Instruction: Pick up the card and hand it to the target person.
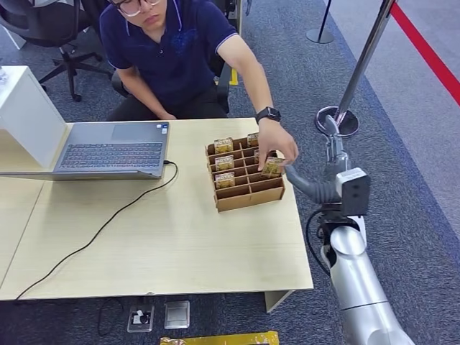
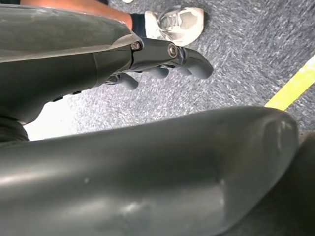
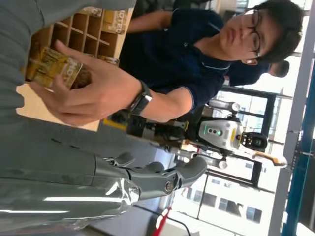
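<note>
A person seated behind the table pinches a gold-patterned card [image 1: 272,167] in a hand [image 1: 279,147] at the right end of a brown divided card box [image 1: 249,195]. More cards [image 1: 224,163] stand in the box's slots. My right hand [image 1: 304,183] reaches in from the right, just beside the person's hand, and holds nothing. In the right wrist view its fingers [image 3: 167,177] stretch out apart, with the card [image 3: 55,66] in the person's hand [image 3: 93,93] close by. My left hand [image 2: 163,64] hangs over the carpet, fingers loosely extended and empty.
An open laptop [image 1: 111,151] sits at the table's back left, its black cable [image 1: 108,223] trailing across the wooden top [image 1: 162,244]. A white box [image 1: 27,108] stands at the far left. A stanchion base [image 1: 339,118] is on the carpet to the right. A person's shoe [image 2: 174,24] is near my left hand.
</note>
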